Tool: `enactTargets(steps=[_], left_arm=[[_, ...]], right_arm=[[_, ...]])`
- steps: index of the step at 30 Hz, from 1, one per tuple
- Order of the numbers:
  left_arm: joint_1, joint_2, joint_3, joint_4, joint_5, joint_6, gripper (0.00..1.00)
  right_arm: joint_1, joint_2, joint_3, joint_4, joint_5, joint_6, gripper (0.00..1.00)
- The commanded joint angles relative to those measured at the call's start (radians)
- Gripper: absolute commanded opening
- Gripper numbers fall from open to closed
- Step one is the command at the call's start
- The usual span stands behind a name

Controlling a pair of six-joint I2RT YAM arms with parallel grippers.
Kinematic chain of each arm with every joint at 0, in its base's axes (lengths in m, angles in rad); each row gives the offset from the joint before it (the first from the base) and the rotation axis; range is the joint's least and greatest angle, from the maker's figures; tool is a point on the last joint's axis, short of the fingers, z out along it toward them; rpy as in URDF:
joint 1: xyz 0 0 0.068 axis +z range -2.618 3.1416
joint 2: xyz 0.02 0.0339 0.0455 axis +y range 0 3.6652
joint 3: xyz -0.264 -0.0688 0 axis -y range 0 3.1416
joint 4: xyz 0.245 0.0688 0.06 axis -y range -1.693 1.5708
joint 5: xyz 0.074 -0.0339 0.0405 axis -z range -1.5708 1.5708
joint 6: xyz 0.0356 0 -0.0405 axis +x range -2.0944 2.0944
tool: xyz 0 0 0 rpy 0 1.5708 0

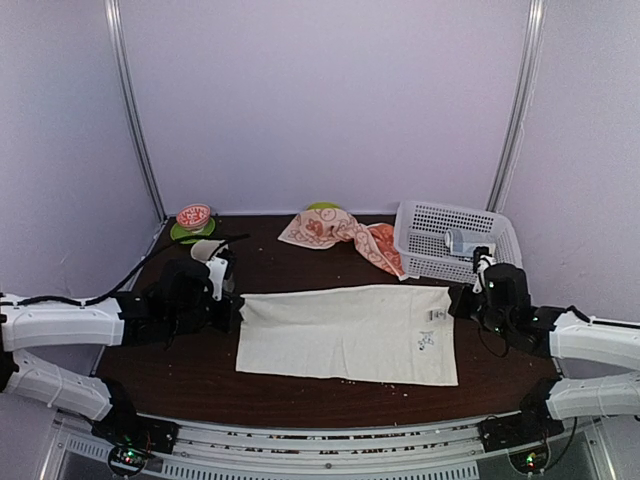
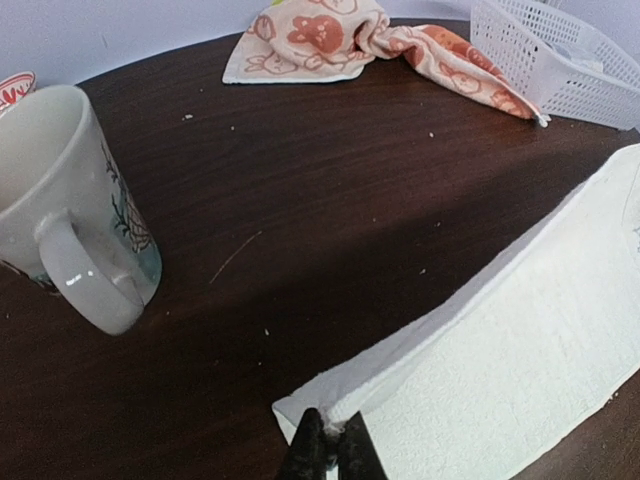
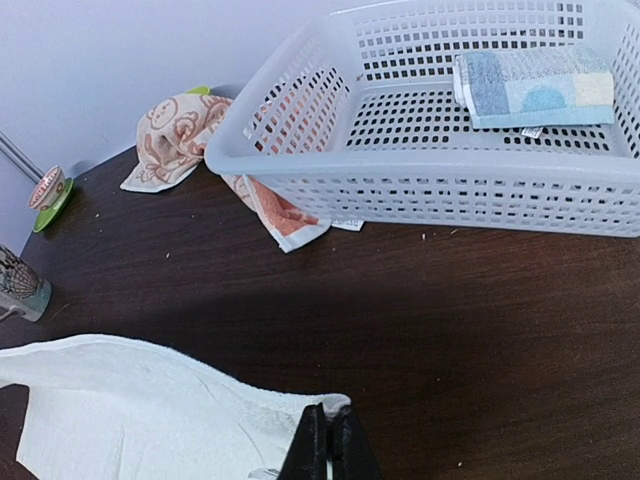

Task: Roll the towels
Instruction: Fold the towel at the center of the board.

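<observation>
While the top view shows the white towel stretched between the arms with its far edge lifted, only the wrist views reveal the grips. The left end effector is pressed together on the towel's far left corner, and the right end effector pinches its far right corner. The right wrist view also plainly shows a folded blue towel inside the basket.

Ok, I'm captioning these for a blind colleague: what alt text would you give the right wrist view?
The right gripper pinches a corner of a white towel above a dark brown table. Behind it, a white plastic basket holds a folded blue towel, and a crumpled orange patterned towel lies by the basket's left corner.
</observation>
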State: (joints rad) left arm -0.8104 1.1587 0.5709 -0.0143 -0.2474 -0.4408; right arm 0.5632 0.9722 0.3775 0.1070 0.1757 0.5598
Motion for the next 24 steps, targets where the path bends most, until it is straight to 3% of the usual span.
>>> enactTargets(steps=[1, 24], left_arm=[[0.008, -0.029, -0.058, 0.046, 0.007, -0.047, 0.0], [0.008, -0.049, -0.145, 0.053, 0.056, -0.105, 0.0]], right_arm=[[0.019, -0.055, -0.056, -0.042, -0.036, 0.028, 0.0], [0.057, -0.243, -0.164, -0.181, -0.051, 0.126, 0.0]])
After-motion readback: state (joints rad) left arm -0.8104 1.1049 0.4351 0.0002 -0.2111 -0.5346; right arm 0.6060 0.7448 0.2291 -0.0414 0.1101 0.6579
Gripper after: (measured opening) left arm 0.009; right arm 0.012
